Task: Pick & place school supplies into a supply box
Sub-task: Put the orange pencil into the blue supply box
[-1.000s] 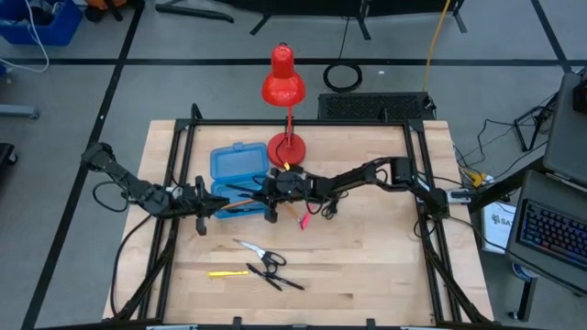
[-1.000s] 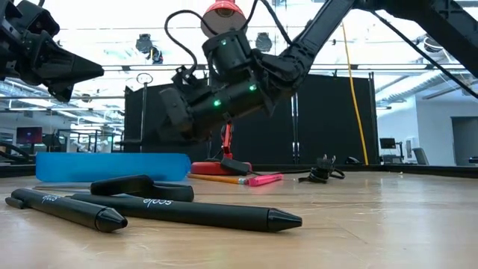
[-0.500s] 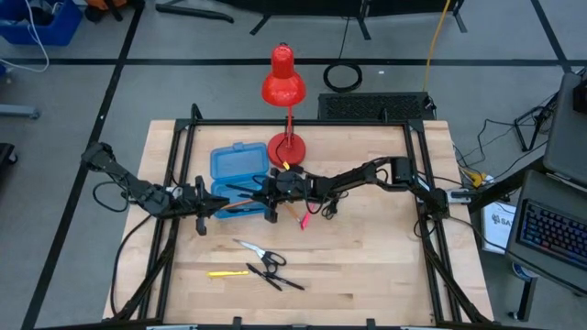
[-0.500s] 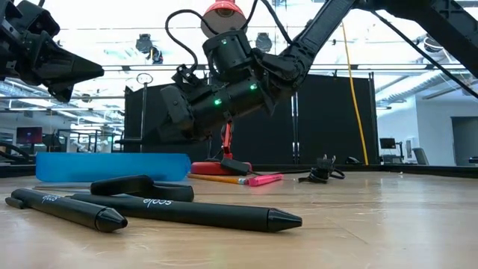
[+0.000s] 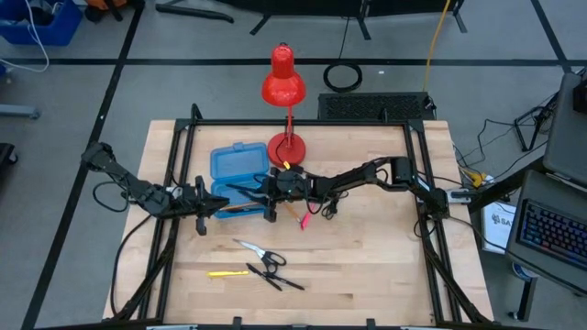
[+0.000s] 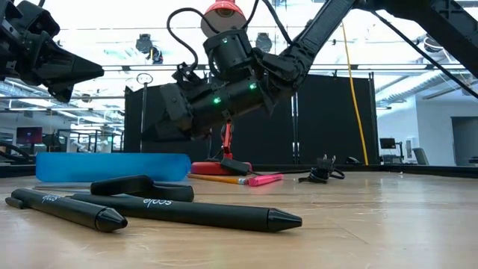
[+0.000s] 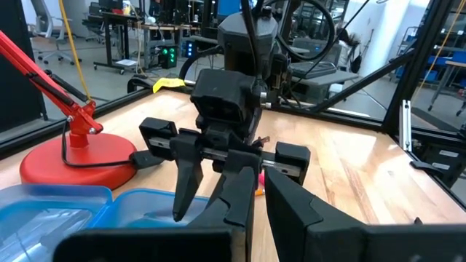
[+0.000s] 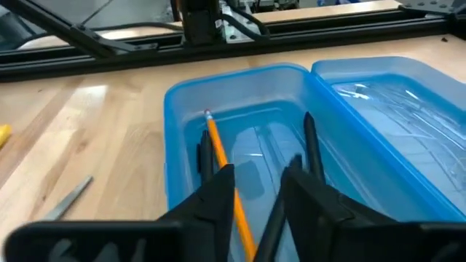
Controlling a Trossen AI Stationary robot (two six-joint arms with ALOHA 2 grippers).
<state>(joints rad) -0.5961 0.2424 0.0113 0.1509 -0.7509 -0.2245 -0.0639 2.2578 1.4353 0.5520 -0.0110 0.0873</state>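
Note:
The supply box, a translucent blue case, lies open on the table with its lid (image 5: 238, 163) toward the far side and its tray (image 8: 218, 94) nearer. My right gripper (image 8: 258, 196) hovers open over the tray, pointing along it toward the table's left. An orange pencil (image 8: 222, 164) lies lengthwise in the tray under its fingers. My left gripper (image 7: 260, 215) is open with a narrow gap, raised at the tray's left end and facing the right gripper. Scissors (image 5: 260, 253), a yellow pencil (image 5: 227, 273) and black pens (image 6: 187, 213) lie flat near the near edge. A pink pencil (image 5: 303, 219) lies right of the box.
The red desk lamp (image 5: 283, 84) stands on its base (image 5: 287, 148) just right of the box's lid, and its black cord (image 5: 323, 209) trails by the right arm. A black frame (image 5: 303, 122) edges the table. Bare wood lies to the right of the scissors.
My right gripper has opened a little over the tray. Nothing else has moved.

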